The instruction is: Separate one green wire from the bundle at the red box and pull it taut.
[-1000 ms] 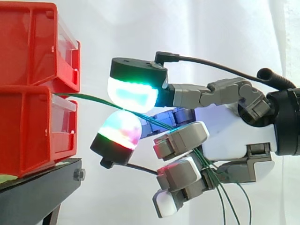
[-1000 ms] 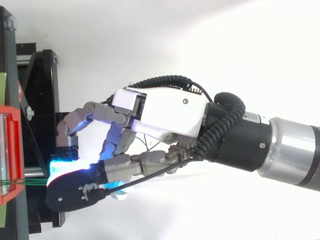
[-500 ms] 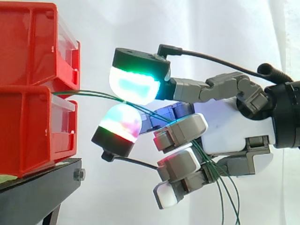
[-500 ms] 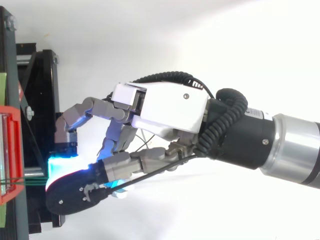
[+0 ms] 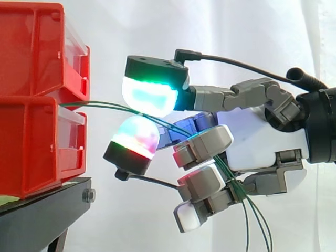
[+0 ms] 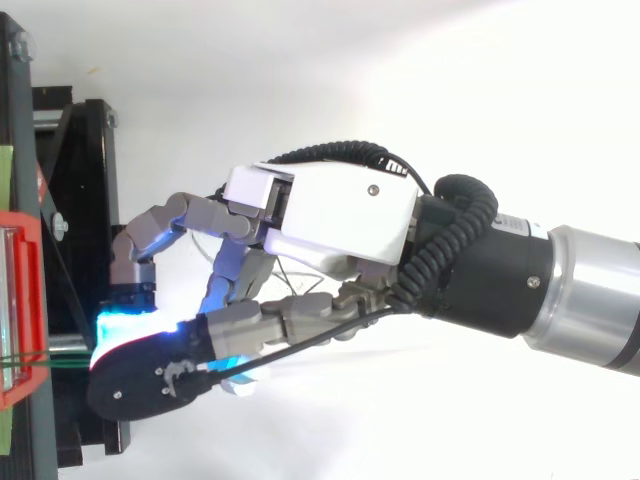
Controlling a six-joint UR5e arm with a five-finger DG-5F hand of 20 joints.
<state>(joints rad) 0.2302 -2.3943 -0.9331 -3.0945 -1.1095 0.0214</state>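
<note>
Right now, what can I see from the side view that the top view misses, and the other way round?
Side: two stacked red boxes; green wires come out from between them, run pinched between the glowing fingers, then hang down past the palm. Top: the hand's white back and the silver arm behind it. Shared: the hand, red boxes, wires, black stand.

Two stacked red bins [image 5: 31, 147], one black stand [image 5: 42, 210], three green wires [image 5: 94, 104], one robot hand [image 5: 257, 142].
</note>
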